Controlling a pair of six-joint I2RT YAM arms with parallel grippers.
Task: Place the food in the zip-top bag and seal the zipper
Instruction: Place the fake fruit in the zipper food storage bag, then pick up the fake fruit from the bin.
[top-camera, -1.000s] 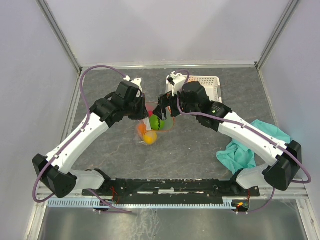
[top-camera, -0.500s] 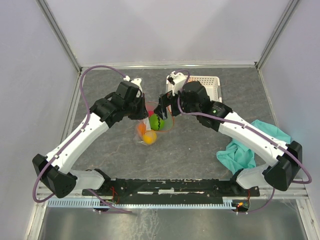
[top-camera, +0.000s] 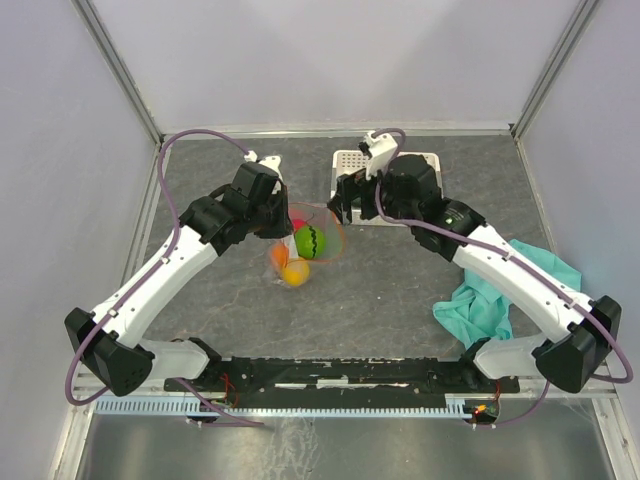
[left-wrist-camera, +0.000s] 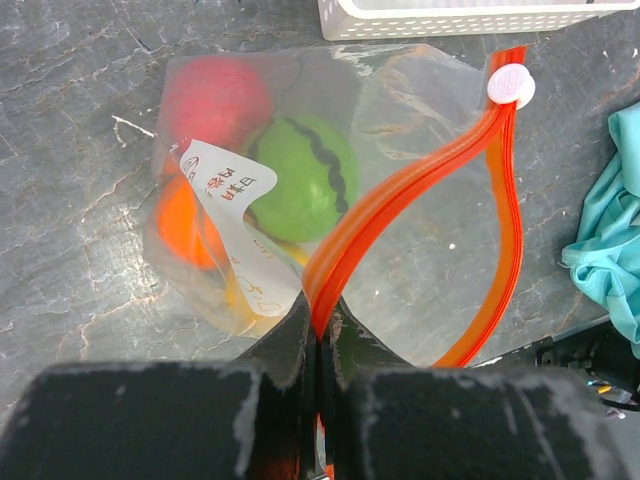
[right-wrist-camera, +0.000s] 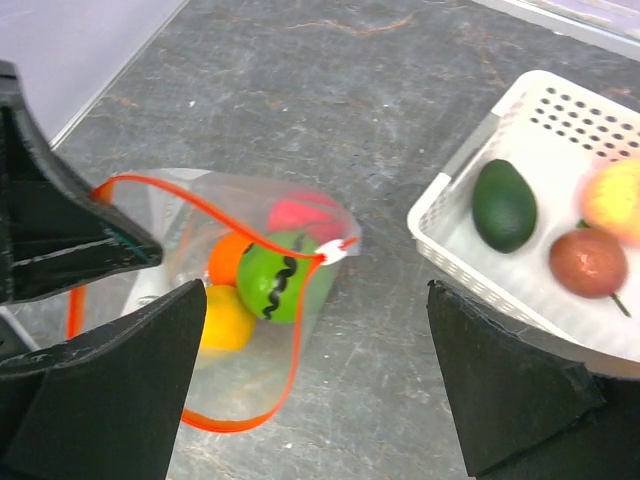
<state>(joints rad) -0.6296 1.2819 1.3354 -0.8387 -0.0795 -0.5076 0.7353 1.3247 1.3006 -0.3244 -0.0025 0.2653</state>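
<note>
- Overhead view: left gripper (top-camera: 283, 226) sits at the far-left edge of the clear crinkly plastic zip-top bag (top-camera: 328, 234). The bag lies on the grey stone-look table (top-camera: 380, 300) between the two arms. A green striped toy melon (top-camera: 310, 241) and a yellow-orange toy fruit (top-camera: 295, 272) show through the plastic. The right gripper (top-camera: 343, 207) hangs just beside the bag's far-right side, in front of the white perforated plastic basket (top-camera: 352, 162). A crumpled teal cloth (top-camera: 495, 295) lies well apart on the right.
- Left wrist view: the left gripper's jaws are pressed together, pinching the thin red zipper strip (left-wrist-camera: 400, 195). The bag's mouth gapes wide (a white slider tab (left-wrist-camera: 510, 86) sits at its far end). A red toy apple (left-wrist-camera: 215, 100), the melon and an orange toy fruit (left-wrist-camera: 182, 232) lie inside, partly behind a white printed paper label (left-wrist-camera: 235, 215).
- Right wrist view: the right gripper's jaws are spread wide and hold nothing, above the table between bag and basket. The basket holds a dark green toy avocado (right-wrist-camera: 503, 205), a brown round toy fruit (right-wrist-camera: 587, 260) and a blurred peach-coloured toy fruit (right-wrist-camera: 615, 195).
</note>
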